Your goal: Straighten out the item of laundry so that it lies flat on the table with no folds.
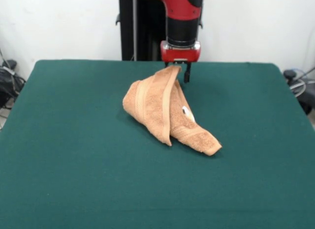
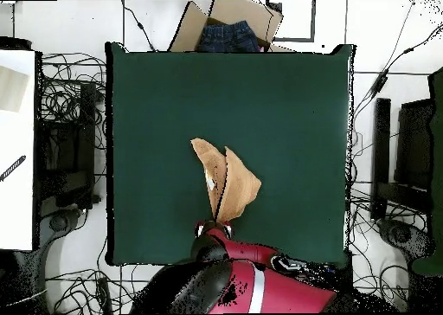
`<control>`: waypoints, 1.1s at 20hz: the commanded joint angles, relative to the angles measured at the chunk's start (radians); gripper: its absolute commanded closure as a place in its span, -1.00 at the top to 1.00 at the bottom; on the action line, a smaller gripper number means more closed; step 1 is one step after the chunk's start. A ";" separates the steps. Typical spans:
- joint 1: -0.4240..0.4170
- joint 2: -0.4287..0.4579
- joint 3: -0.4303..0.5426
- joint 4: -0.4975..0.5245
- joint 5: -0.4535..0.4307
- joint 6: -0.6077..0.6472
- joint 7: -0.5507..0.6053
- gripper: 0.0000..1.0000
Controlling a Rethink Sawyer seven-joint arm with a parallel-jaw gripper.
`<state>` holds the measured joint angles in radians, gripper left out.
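Towel (image 1: 165, 108), light orange-tan terry, loosely bunched on the middle of a dark green bench (image 1: 74, 179); its folds rest on the felt, one fold trailing toward the camera's right in the front view and ending in a rounded tip; a woven band stripe runs along the left fold; a small white tag (image 1: 186, 111) shows on the right fold, too small for any writing to be read; no brand marks or lettering can be made out on the arm either.

Red and black arm (image 1: 182, 17) comes straight down from the top of the front view, wrist vertical, behind the towel's peak; the hand (image 1: 179, 67) sits at the corner, its dark fingers open, one fingertip (image 1: 187, 74) showing just right of the peak.

From overhead, the towel (image 2: 227, 183) appears as two narrow upright folds slightly nearer the robot's edge of the bench (image 2: 285, 95); the hand (image 2: 215, 228) is at their lower end; the arm's red shell (image 2: 260, 286) fills the bottom; an open cardboard box (image 2: 227, 24) holding blue denim stands beyond the far edge.
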<state>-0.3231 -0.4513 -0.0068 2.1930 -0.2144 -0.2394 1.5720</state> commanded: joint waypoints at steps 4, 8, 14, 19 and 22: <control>-0.014 -0.033 0.079 -0.101 -0.010 0.041 0.142 1.00; -0.027 -0.098 0.102 -0.095 0.005 0.137 0.120 1.00; -0.014 -0.139 0.100 -0.110 0.028 0.221 0.108 1.00; -0.016 -0.142 0.107 -0.138 0.020 0.251 0.103 1.00; -0.019 -0.132 0.110 -0.143 0.011 0.240 0.112 1.00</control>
<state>-0.3393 -0.5928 -0.0009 2.1719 -0.2189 -0.0600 1.5720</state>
